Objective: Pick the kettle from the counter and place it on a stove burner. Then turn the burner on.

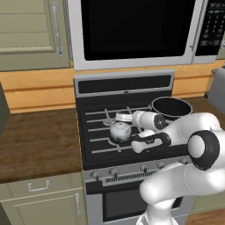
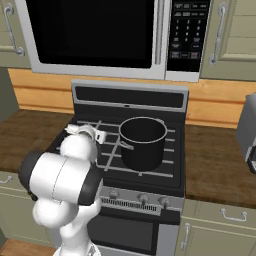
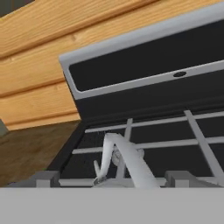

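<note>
The small silvery kettle (image 1: pixel 119 131) stands upright on the grey grate bars over the left side of the black cooktop (image 1: pixel 94 145). The stove burner cap under it is hidden by its body. My gripper (image 1: pixel 124 117) hovers just above the kettle, reaching in from the right. In the hand view my gripper (image 3: pixel 113 178) is open, fingertips (image 3: pixel 46 178) set wide apart, and the kettle's thin arched handle (image 3: pixel 117 151) rises between them without touching either. The arm covers the kettle in the right base view, where my gripper (image 2: pixel 98 134) shows beside the pot.
A large black pot (image 1: pixel 171 107) (image 2: pixel 142 142) sits on the front right burner, close to my wrist. Control knobs (image 1: pixel 114 171) (image 2: pixel 142 199) line the stove front. The dark wood counter (image 1: pixel 35 140) (image 2: pixel 215 165) flanks the stove. A microwave (image 1: pixel 132 30) hangs overhead.
</note>
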Motion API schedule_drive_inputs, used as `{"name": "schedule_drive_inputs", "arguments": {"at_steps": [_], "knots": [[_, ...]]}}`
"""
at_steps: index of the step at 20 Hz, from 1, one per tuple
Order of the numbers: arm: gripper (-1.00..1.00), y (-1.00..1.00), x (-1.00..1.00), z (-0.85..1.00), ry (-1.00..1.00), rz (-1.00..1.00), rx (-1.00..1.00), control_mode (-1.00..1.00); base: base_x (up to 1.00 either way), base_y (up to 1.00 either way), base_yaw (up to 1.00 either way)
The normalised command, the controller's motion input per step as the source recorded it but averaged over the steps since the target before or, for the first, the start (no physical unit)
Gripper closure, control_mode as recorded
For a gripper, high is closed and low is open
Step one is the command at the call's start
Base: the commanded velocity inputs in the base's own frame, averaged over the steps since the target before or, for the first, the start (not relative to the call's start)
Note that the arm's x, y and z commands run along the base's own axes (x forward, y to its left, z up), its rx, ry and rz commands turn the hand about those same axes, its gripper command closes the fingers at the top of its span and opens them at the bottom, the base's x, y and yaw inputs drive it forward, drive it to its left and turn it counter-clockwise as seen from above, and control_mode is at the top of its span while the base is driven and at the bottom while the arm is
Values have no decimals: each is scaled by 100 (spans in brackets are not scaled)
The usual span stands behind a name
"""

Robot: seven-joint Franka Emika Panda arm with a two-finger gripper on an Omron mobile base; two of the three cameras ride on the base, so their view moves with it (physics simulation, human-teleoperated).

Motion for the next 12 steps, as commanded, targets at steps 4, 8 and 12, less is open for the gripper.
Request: {"name": "schedule_drive_inputs", "arguments": {"at_steps": [4,8,12], "knots": [[-100,5,-1,33,15,-1,-4,-100,0,0,0],[-100,0,-4,76,7,-4,0,-100,0,0,0],[-100,6,-72,100,12,-8,1,-100,0,0,0]]}}
